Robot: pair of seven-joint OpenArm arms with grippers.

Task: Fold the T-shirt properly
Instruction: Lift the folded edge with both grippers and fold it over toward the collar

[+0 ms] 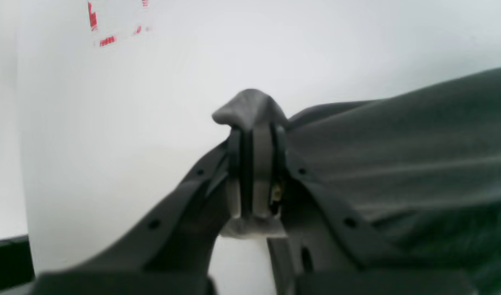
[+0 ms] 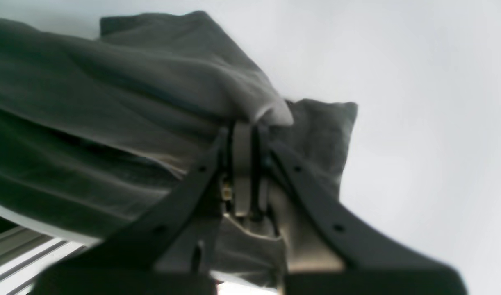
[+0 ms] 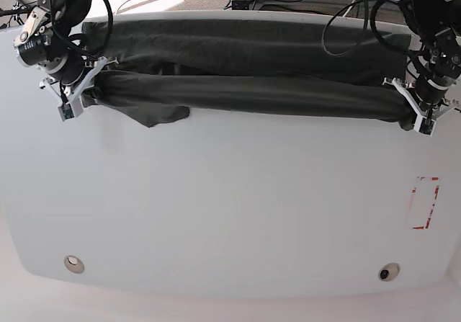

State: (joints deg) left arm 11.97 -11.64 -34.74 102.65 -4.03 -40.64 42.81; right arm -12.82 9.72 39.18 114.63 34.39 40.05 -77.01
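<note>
We see one T-shirt (image 3: 245,73), two grippers and one white table (image 3: 230,207). The T-shirt lies stretched along the table's far edge, reaching almost from one far corner to the other, with its near part rolled into a long band over the rest. One loose flap (image 3: 160,113) droops toward us near the right gripper's end. Our left gripper (image 1: 254,135) has its jaws pressed together on a bunched tip of the T-shirt, cloth poking out past the fingertips. Our right gripper (image 2: 246,135) is likewise clamped tight on a pinch of cloth at the opposite end. A red-marked rectangle (image 3: 425,203) sits near the table's side edge below the left gripper.
</note>
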